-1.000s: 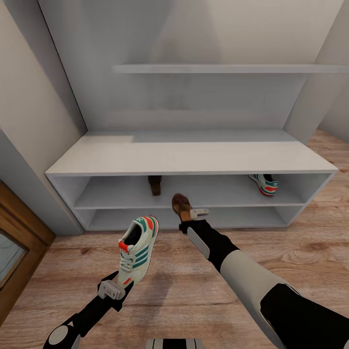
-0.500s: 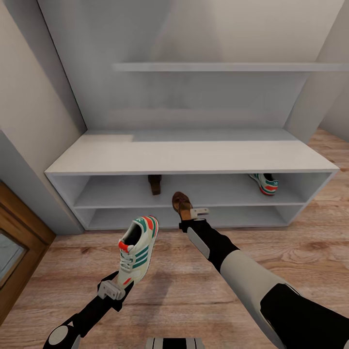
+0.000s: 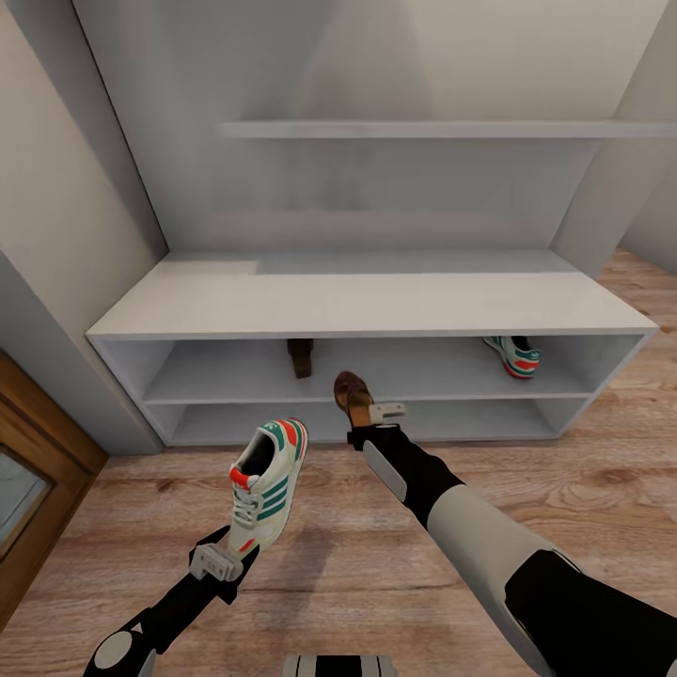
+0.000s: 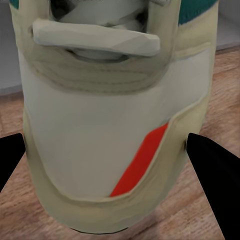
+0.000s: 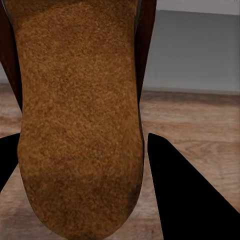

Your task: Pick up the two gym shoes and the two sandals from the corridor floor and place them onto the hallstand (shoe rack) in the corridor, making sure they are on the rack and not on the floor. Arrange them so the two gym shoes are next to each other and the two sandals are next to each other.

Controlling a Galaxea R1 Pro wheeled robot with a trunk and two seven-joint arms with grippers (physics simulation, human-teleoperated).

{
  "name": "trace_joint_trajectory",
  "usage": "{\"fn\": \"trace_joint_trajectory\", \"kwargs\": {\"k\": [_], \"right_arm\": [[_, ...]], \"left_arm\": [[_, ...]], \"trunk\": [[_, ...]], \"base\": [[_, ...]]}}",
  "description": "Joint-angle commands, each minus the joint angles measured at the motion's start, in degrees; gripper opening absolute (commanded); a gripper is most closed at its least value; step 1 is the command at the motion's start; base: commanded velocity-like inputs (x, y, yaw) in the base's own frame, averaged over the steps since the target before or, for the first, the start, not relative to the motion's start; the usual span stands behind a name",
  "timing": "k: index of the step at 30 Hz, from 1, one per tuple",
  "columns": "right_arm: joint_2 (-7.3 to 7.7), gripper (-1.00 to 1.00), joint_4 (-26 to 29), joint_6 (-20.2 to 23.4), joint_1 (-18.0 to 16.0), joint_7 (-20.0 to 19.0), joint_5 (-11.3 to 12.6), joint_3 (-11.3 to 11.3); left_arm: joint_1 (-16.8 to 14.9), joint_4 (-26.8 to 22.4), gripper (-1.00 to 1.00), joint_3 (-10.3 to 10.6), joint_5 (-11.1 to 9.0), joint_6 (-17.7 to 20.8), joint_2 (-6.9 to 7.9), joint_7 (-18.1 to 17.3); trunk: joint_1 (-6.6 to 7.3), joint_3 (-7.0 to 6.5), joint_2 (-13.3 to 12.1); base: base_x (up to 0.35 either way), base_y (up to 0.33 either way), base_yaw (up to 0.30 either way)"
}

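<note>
My left gripper (image 3: 237, 550) is shut on a white gym shoe (image 3: 268, 484) with green stripes, held above the corridor floor (image 3: 357, 564); up close its toe (image 4: 115, 135) sits between the black fingers (image 4: 215, 170). My right gripper (image 3: 362, 418) is shut on a brown sandal (image 3: 352, 395), held in front of the hallstand's (image 3: 376, 306) lower shelves; its tan footbed (image 5: 75, 115) faces the wrist camera. A second sandal (image 3: 301, 357) and a second gym shoe (image 3: 512, 357) rest far apart on the upper open shelf.
A thin floating wall shelf (image 3: 432, 132) hangs above the rack. A wooden door frame (image 3: 38, 470) stands at the left. Grey walls close in on both sides of the rack.
</note>
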State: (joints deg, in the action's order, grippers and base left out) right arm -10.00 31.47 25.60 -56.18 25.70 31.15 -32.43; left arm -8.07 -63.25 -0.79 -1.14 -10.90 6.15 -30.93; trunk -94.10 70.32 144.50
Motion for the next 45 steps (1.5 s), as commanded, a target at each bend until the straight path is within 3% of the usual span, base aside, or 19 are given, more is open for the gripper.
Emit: {"fn": "trace_joint_trajectory", "kwargs": {"k": [1, 45], "right_arm": [[0.0, -1.0, 0.0, -0.1, 0.0, 0.1, 0.1, 0.0], [0.0, -1.0, 0.1, -2.0, -0.2, 0.1, 0.0, -0.3]], "left_arm": [[0.0, 0.0, -1.0, 0.0, 0.0, 0.0, 0.0, 0.0], [0.0, 0.0, -1.0, 0.0, 0.0, 0.0, 0.0, 0.1]], "trunk": [[0.0, 0.0, 0.0], [0.0, 0.55, 0.0]], "base": [[0.0, 0.0, 0.0], [0.0, 0.0, 0.0]]}}
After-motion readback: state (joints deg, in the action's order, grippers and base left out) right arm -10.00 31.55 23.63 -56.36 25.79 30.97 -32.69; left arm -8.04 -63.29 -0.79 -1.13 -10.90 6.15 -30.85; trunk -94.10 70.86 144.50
